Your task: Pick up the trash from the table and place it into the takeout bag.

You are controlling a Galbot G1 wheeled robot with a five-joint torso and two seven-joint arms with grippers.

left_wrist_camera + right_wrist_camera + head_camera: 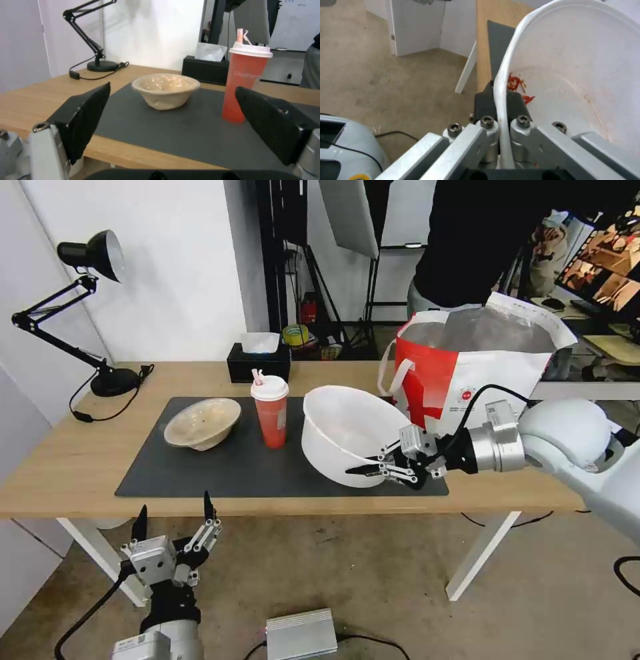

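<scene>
Tilting on its side over the right part of the dark grey mat [227, 473], the large white bowl [347, 430] is gripped at its near rim by the right gripper [373, 470], jaws closed on the thin wall, one finger inside and one outside. The takeout bag [460, 373] is stood just behind it at the table's [60, 460] far right. The left gripper [175, 513] is held wide open and empty below the near edge; the red cup [270, 413] and beige pulp bowl [202, 423] are left on the mat.
</scene>
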